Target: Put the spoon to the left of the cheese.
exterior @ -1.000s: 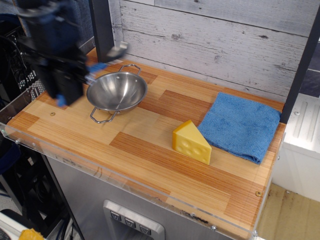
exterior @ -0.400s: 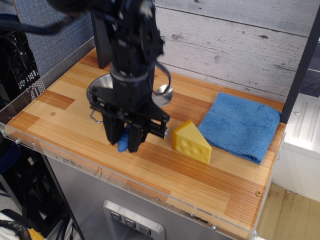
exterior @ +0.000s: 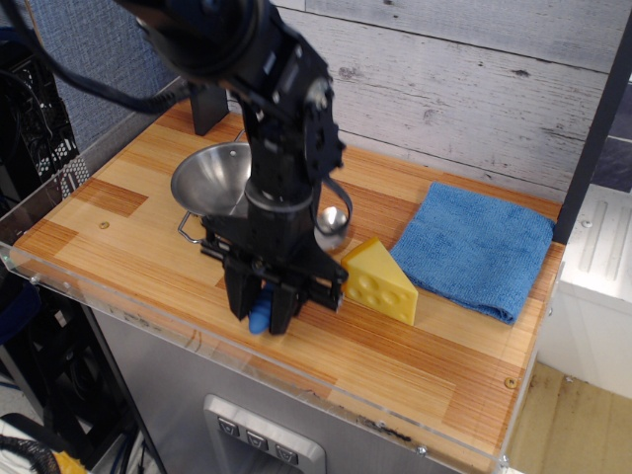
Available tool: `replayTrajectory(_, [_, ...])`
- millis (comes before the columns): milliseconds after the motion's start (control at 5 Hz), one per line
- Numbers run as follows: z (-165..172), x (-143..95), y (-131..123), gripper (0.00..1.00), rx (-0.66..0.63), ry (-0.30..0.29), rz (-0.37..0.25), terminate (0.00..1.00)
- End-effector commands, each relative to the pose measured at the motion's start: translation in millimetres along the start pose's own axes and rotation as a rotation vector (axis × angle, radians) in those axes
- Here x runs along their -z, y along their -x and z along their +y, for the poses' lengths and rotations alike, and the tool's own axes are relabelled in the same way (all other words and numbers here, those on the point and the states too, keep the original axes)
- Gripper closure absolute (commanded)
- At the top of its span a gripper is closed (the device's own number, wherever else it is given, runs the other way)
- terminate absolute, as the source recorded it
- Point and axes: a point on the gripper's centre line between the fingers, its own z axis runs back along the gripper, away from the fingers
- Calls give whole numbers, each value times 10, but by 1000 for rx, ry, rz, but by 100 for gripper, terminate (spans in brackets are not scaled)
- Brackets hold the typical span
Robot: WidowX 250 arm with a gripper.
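Observation:
The yellow toy cheese wedge sits on the wooden counter, just left of the blue cloth. My black gripper points down right beside the cheese on its left, low over the counter. It is shut on the spoon's blue handle, whose end shows between the fingers. The spoon's silver bowl sticks out behind the gripper, raised near the cheese's top. Most of the handle is hidden by the gripper.
A round steel bowl with wire handles stands at the back left, behind the arm. A folded blue cloth lies to the right of the cheese. A clear plastic rim runs along the counter's front edge.
The gripper, holding the spoon, moved from the far left past the steel bowl to the spot left of the cheese, then lowered and shifted slightly toward the front edge.

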Motion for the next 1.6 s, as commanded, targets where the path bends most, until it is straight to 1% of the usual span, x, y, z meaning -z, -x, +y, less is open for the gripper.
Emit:
replayTrajectory(0, [83, 49, 18, 0, 42, 44, 3, 0])
replayTrajectory(200, [43, -205, -30, 0, 48, 99, -35, 0])
replayTrajectory(400, [98, -621, -13, 0, 37, 132, -115, 0])
replayTrajectory(600, [195, -993, 101, 0, 6, 98, -186, 0])
replayTrajectory(800, [259, -1355, 172, 0, -6, 96, -231, 0])
replayTrajectory(1000, [302, -1526, 177, 0, 21, 125, -252, 0])
replayTrajectory(1200, [360, -1538, 154, 0, 91, 117, -205, 0])
replayTrajectory(1400, [360, -1538, 154, 0, 91, 117, -205, 0])
